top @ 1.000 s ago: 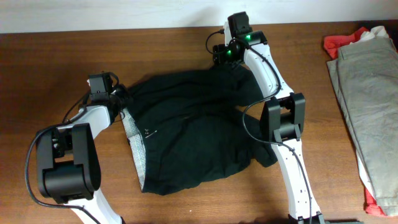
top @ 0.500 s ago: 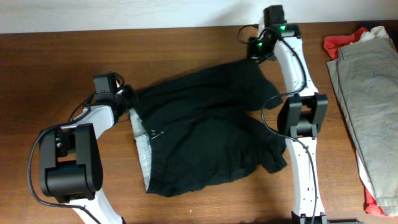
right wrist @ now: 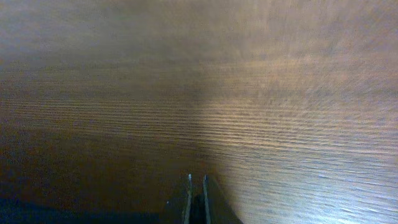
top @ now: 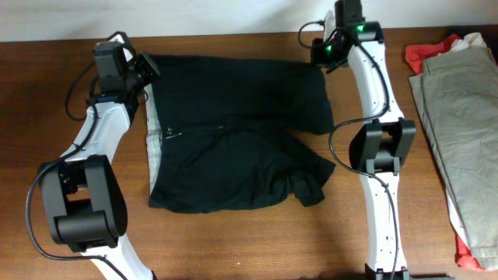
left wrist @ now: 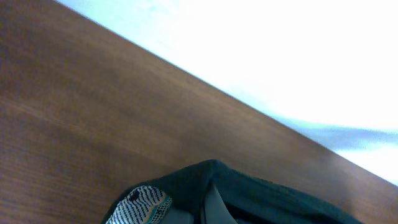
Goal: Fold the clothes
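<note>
The clothes (top: 233, 132), a black wrinkly garment, lie spread on the wooden table, their far edge pulled straight between my two grippers. My left gripper (top: 145, 68) is shut on the far left corner. In the left wrist view the black cloth (left wrist: 261, 196) and its patterned lining (left wrist: 140, 205) wrap over the grey fingers (left wrist: 214, 210). At the far right corner my right gripper (top: 320, 54) is shut on the cloth. In the right wrist view its fingers (right wrist: 196, 182) stand nearly together over the table. The near right part of the garment is bunched (top: 303, 183).
Grey-beige trousers (top: 459, 117) lie on a red cloth (top: 424, 53) at the table's right side. The right arm's lower links (top: 375, 148) stand just right of the garment. The table's back edge and a white wall (left wrist: 280, 50) are close behind both grippers.
Both grippers moved toward the table's back edge and apart, drawing the crumpled garment out flat. The right gripper went from open to shut on the corner.
</note>
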